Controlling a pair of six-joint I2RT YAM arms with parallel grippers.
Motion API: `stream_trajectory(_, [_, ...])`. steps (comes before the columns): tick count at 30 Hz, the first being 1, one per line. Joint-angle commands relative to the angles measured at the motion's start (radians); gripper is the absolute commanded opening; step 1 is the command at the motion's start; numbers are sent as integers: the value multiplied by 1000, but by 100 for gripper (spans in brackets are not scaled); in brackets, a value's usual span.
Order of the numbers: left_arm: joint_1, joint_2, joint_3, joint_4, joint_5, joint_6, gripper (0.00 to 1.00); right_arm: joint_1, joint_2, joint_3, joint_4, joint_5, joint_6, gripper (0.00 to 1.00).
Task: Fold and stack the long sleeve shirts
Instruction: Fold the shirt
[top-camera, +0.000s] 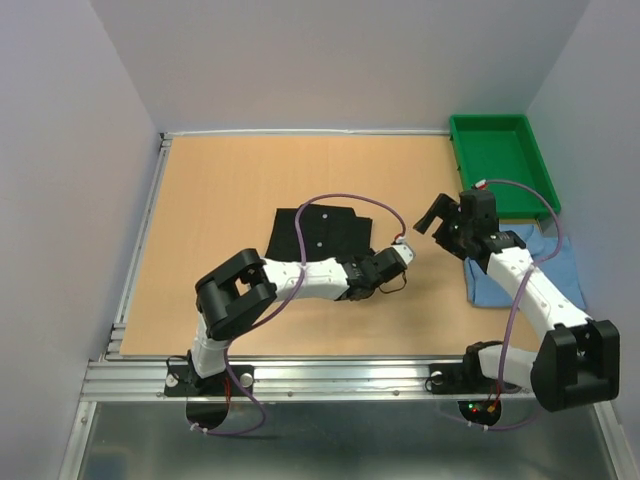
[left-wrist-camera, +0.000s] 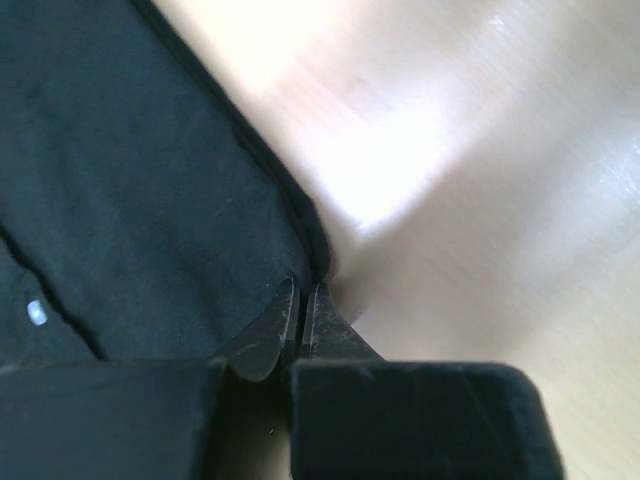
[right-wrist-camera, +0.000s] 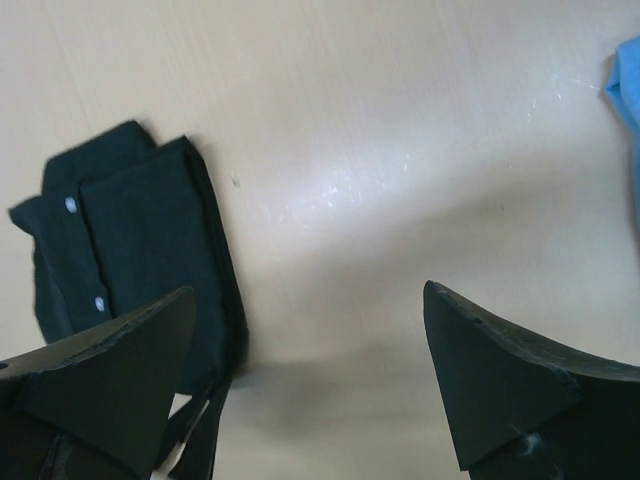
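1. The black shirt (top-camera: 318, 235) lies near the middle of the counter (top-camera: 220, 200) in the top view, folded into a flat rectangle.
2. Its long axis runs left to right in that frame. Two small white buttons sit one above the other across the short axis. Which end holds the collar cannot be told.
3. The left tool (left-wrist-camera: 302, 300) sits at the shirt's lower right corner. Its fingers are pressed together on the hemmed edge, and in the left wrist view the dark cloth fills the left of the frame.
4. The right tool (right-wrist-camera: 309, 288) hangs above bare counter to the right of the black shirt, with its fingers spread wide and nothing between them.
5. The light blue shirt (top-camera: 565, 268) lies at the right edge of the top view, partly under the right arm. Its long axis cannot be told.
6. A green tray (top-camera: 498, 122) sits in the upper right corner, just above the blue shirt.
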Motion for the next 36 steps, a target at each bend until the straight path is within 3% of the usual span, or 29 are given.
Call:
stream_trajectory(1, [26, -126, -28, 5, 2, -55, 0, -75, 62, -7, 216, -252, 78, 100])
stream_trajectory(9, [46, -192, -48, 11, 32, -100, 0, -75, 246, -109, 547, -540, 227, 99])
stream_trajectory(14, [57, -208, -34, 13, 57, -127, 0, -20, 409, -118, 669, -576, 243, 99])
stream_trajectory(19, [60, -208, -23, 7, 66, -147, 0, 56, 525, -162, 866, -608, 359, 99])
stream_trajectory(27, [62, -206, 1, -2, 72, -178, 0, 193, 703, -101, 943, -599, 428, 97])
stream_trajectory(31, [62, -203, 3, -12, 75, -204, 0, 215, 771, -60, 978, -579, 439, 87])
stream_trajectory(34, [62, -205, -5, -25, 57, -227, 0, 217, 805, -27, 996, -571, 437, 74])
stream_trajectory(36, [62, -209, -18, -35, 48, -246, 1, 217, 834, -9, 1001, -570, 424, 60])
